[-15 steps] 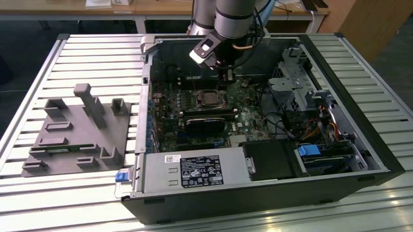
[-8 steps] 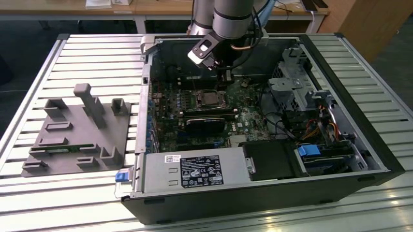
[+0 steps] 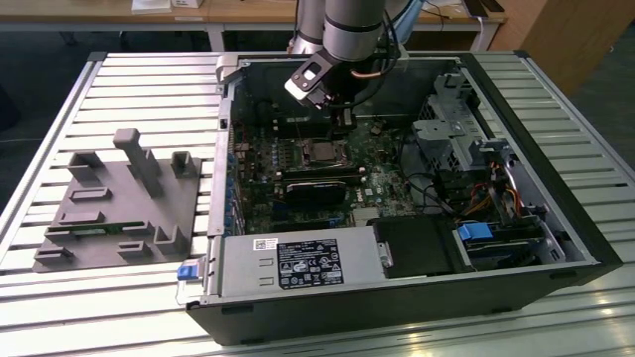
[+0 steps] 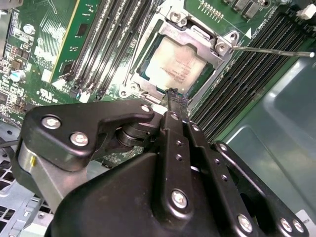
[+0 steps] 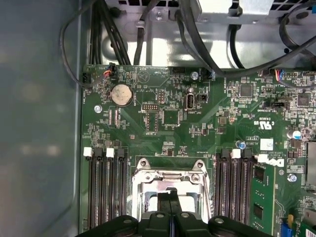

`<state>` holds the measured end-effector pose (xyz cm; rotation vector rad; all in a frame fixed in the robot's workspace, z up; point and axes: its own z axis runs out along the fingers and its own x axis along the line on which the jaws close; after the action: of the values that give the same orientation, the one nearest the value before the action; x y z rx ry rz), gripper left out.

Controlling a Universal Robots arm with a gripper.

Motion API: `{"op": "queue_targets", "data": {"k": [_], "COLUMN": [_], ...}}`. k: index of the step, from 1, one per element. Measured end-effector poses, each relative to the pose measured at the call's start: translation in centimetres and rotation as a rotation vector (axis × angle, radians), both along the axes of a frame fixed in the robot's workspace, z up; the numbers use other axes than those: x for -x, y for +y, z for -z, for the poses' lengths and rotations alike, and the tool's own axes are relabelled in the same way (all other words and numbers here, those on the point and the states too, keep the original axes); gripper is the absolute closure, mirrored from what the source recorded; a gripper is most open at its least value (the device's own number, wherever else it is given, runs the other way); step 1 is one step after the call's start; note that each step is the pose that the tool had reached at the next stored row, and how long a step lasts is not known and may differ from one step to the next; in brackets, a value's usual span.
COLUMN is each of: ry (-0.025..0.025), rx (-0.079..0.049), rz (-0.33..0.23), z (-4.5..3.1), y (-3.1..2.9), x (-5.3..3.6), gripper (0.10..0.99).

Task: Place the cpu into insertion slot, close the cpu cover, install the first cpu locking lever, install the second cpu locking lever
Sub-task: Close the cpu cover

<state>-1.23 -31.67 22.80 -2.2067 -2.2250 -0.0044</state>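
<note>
A: Where's the claw (image 4: 173, 95)?
B: Inside the computer case (image 3: 397, 316), tips over the edge of the insertion slot (image 3: 320, 152).
A: Cpu?
B: The cpu (image 4: 175, 61) is in the slot just beyond the tips, with the cpu cover (image 4: 200, 38) flat around it.
A: Sides?
B: Memory slots (image 5: 106, 187) flank the claw. A locking lever (image 4: 271, 50) juts from the cover's corner across one bank. The fixture tray (image 3: 119, 201) is outside the case, on the exterior view's left.
</note>
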Motion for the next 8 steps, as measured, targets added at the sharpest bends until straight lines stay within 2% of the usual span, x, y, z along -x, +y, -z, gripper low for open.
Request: {"op": "queue_targets", "data": {"k": [8], "ry": [0.0], "rx": [0.0], "rz": [0.0], "z": [0.11], "y": [0.0], "x": [0.32], "gripper": [0.98]}}
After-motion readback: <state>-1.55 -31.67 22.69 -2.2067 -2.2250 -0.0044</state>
